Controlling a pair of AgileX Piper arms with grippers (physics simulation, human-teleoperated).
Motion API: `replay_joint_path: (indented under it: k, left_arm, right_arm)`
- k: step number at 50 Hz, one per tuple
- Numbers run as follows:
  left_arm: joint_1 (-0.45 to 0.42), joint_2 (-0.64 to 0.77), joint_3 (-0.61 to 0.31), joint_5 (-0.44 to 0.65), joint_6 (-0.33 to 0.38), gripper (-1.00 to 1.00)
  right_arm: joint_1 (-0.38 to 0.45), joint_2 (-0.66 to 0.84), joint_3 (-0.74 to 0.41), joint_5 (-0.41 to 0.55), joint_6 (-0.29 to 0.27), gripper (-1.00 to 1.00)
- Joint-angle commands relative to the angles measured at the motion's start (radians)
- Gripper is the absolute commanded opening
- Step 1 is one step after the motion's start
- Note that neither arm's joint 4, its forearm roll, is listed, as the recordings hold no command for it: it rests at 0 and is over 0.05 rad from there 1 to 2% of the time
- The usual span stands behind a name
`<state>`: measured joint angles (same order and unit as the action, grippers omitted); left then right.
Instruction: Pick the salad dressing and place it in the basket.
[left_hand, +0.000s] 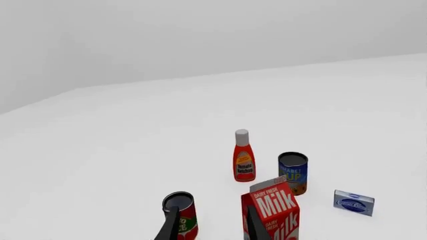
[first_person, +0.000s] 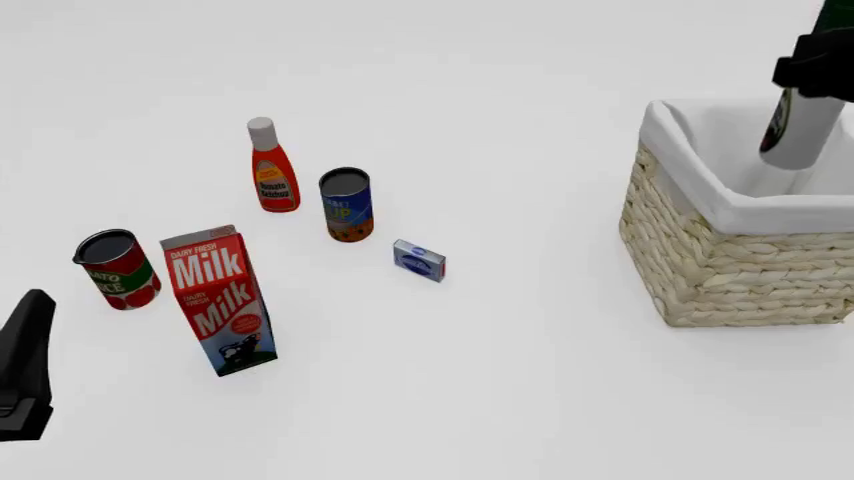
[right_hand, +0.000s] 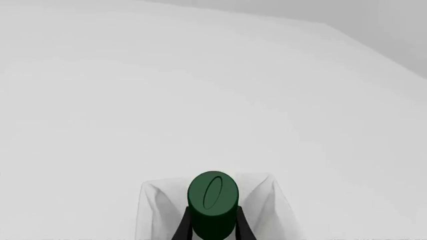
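The salad dressing (first_person: 805, 135) hangs upright over the open top of the basket (first_person: 727, 265) at the right of the front view, its white body level with the cloth-lined rim. My right gripper (first_person: 815, 72) is shut on its neck. In the right wrist view the dark green cap (right_hand: 213, 200) sits between the fingers (right_hand: 181, 227), with the basket's white lining (right_hand: 152, 210) below. My left gripper (first_person: 24, 380) is low at the near left, open and empty; its fingers (left_hand: 170, 227) point toward the groceries.
Left of the basket stand a milk carton (first_person: 220, 300), a tomato can (first_person: 116, 268), a red ketchup bottle with a white cap (first_person: 274, 167), a blue can (first_person: 347, 204) and a small blue box (first_person: 419, 260). A wide stretch of table separates them from the basket.
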<state>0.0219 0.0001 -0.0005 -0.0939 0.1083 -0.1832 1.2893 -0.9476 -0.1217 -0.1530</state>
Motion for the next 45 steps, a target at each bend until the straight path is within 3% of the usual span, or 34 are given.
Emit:
replay_joint_path:
  k: [1,20,45]
  left_arm:
    - [0.003,0.000,0.000,0.003,-0.001,1.00]
    - [-0.001,0.000,0.000,0.010,0.005,1.00]
    - [0.003,0.000,0.000,0.016,0.004,1.00]
  right_arm:
    - [0.001,0.016,0.001,-0.022,0.012,-1.00]
    - [0.010,0.118,-0.018,-0.093,0.016,-1.00]
    - [0.004,0.186,-0.038,-0.111,0.009,-1.00]
